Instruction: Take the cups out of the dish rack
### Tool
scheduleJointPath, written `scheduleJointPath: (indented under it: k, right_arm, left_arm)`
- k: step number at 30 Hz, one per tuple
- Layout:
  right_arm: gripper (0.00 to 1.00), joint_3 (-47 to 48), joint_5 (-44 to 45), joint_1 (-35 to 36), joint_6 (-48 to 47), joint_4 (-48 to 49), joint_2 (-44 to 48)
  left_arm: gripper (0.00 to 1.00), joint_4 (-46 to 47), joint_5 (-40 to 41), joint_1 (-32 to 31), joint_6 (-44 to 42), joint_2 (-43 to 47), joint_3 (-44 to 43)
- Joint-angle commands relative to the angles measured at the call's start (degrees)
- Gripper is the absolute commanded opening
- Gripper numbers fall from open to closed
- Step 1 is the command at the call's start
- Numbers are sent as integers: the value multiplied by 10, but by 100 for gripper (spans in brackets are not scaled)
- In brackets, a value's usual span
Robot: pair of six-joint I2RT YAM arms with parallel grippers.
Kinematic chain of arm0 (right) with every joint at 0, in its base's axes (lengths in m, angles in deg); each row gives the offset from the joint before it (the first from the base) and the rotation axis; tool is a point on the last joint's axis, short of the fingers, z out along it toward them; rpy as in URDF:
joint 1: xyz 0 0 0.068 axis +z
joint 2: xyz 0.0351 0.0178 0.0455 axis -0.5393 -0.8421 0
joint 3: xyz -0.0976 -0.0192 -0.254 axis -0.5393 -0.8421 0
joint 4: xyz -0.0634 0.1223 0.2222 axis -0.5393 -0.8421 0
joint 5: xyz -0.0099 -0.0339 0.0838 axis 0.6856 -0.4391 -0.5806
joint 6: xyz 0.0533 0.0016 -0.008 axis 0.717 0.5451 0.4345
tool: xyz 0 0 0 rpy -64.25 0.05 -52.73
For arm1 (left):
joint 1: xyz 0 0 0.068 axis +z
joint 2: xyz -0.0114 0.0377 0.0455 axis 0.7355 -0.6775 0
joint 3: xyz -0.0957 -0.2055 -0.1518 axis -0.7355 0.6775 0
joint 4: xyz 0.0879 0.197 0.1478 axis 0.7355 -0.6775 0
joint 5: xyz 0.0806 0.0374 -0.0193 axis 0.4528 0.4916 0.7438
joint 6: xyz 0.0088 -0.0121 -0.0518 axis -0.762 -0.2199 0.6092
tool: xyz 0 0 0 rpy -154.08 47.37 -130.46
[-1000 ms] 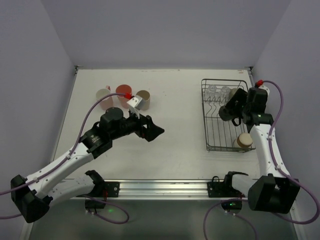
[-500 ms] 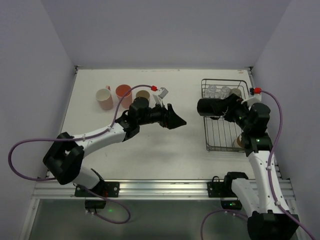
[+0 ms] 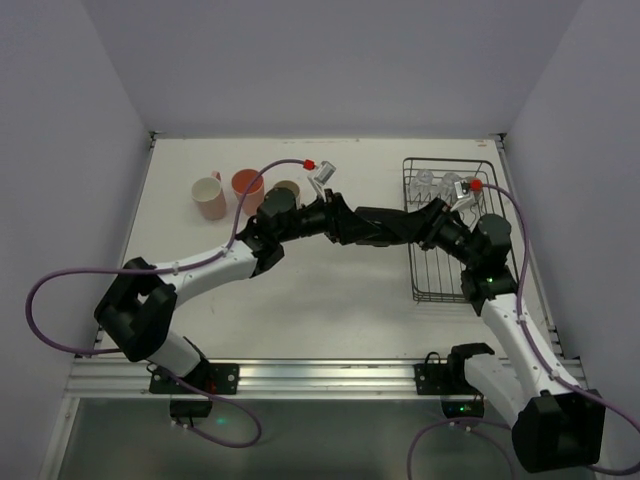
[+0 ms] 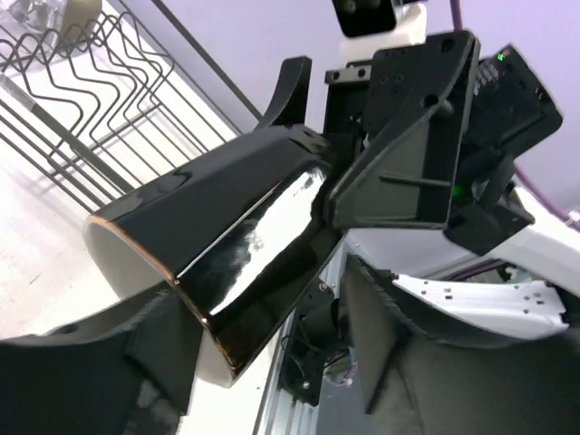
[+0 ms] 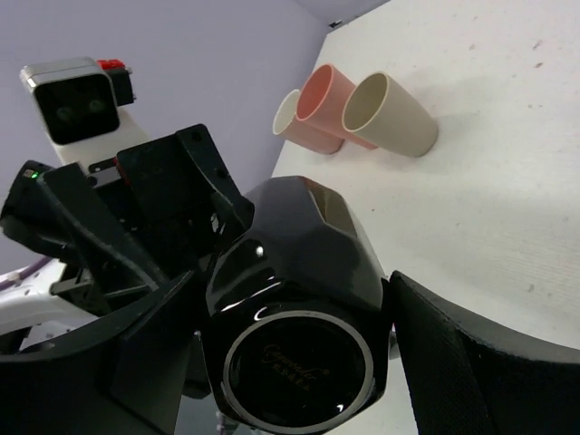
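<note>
illegible gold script on the underside of the black mug

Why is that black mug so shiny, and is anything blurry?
Left wrist view: the glossy black mug carries bright white glare streaks, and the near finger at bottom left is a dark, soft blur. Right wrist view: small highlights on its facets, base lettering fairly sharp. Top view: even light, soft shadows, no glare on the table.

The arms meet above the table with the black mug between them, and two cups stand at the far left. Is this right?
No: three stand there, not two: pink mug, salmon tumbler and beige cup, all clear in the right wrist view. The rest is right, black mug included.
</note>
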Motion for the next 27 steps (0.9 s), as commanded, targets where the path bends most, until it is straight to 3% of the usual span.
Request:
scheduleJointPath:
  k: [1, 2, 5, 6, 9, 10, 11, 14, 15, 19, 22, 27]
  right_arm:
    - [25, -3, -33, 19, 49, 129, -9]
    - [25, -7, -31, 21, 48, 132, -13]
    - [33, -17, -24, 23, 53, 145, -21]
    - [49, -20, -23, 24, 54, 149, -24]
    - [77, -20, -7, 24, 46, 143, -28]
    - [92, -16, 3, 23, 39, 121, -28]
    - [98, -11, 27, 24, 29, 101, -27]
    - [99, 18, 71, 24, -16, 15, -17]
    - [99, 33, 121, 24, -44, -10, -11]
    - [99, 74, 265, 23, -113, -163, -12]
    - [99, 80, 304, 24, -136, -194, -4]
    - [99, 64, 294, 24, -144, -195, 29]
  left_arm:
    - [56, 92, -29, -5, 26, 4, -2]
    - [38, 94, -29, -5, 28, 6, 0]
    - [7, 93, -20, -6, 20, 20, 5]
    - [1, 86, -18, -5, 17, 28, 5]
    - [0, 64, -13, -5, 5, 44, 8]
    - [0, 53, -8, -5, -2, 49, 8]
    - [0, 37, -1, -5, -25, 64, 7]
    - [0, -113, 79, -5, -116, 86, -30]
    - [0, -198, 103, -5, -138, 87, -44]
    - [0, -381, 239, -5, -227, 55, -152]
    - [0, -456, 302, -5, -255, -3, -208]
    - [0, -586, 372, -5, -309, -178, -400]
